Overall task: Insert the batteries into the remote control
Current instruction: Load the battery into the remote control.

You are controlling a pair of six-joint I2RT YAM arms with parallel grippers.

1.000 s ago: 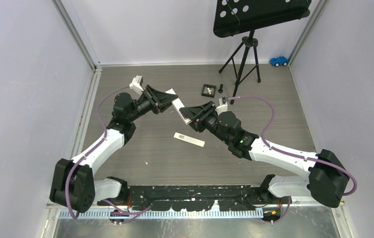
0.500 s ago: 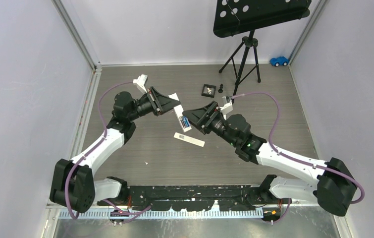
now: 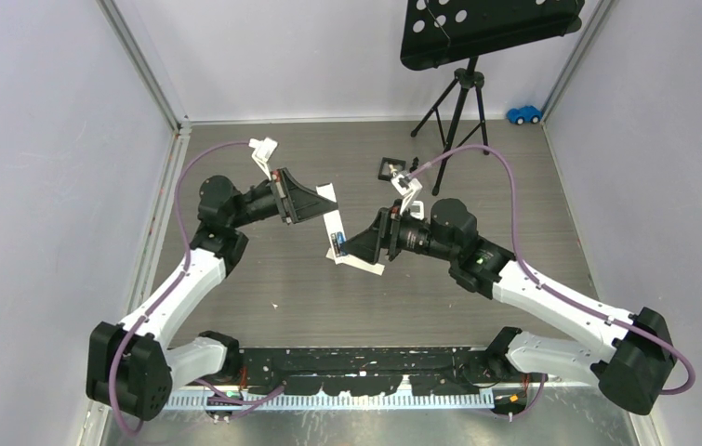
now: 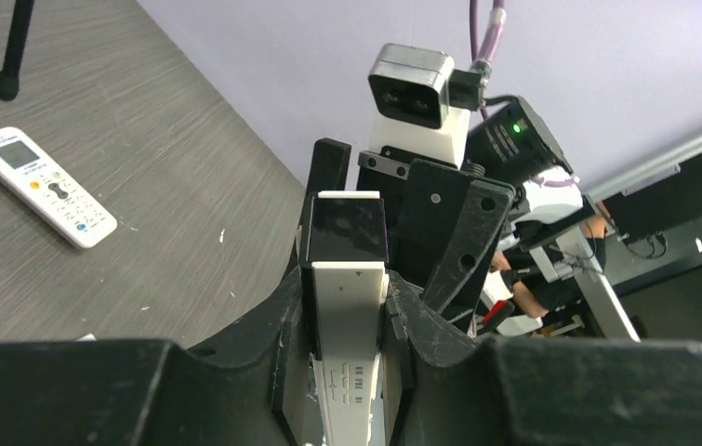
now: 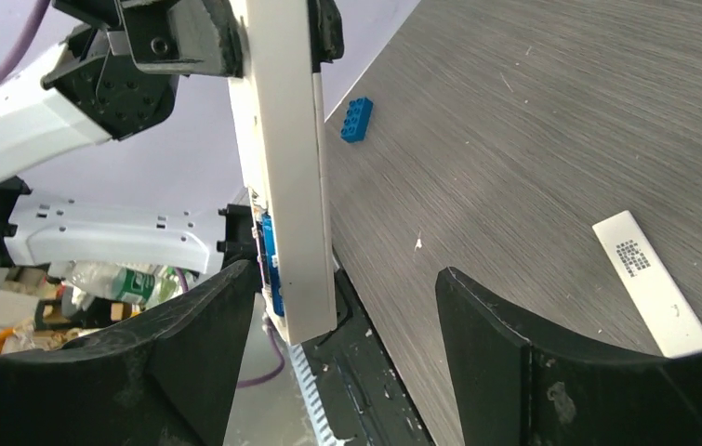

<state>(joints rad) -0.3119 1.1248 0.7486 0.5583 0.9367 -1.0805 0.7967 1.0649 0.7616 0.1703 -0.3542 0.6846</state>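
My left gripper point(image 3: 322, 206) is shut on a white remote control point(image 3: 332, 223) and holds it above the table; in the left wrist view the remote point(image 4: 351, 316) is clamped between both fingers. A blue battery point(image 3: 335, 243) sits in its open compartment and also shows in the right wrist view point(image 5: 269, 249). My right gripper point(image 3: 354, 247) is open and empty, with the remote's lower end point(image 5: 293, 232) between its jaws, close to the left finger point(image 5: 203, 353). The white battery cover point(image 3: 358, 263) lies on the table below. No orange batteries are in view.
A second white remote point(image 4: 42, 186) lies on the table in the left wrist view. A blue brick point(image 5: 357, 120) lies on the table. A black tripod stand point(image 3: 454, 111) and a small black square frame point(image 3: 391, 168) stand at the back, with a blue toy car point(image 3: 523, 114) at the back right.
My right gripper has swung toward the near side and now points left at the remote's lower end. My left gripper has turned the remote, so the blue battery in it shows.
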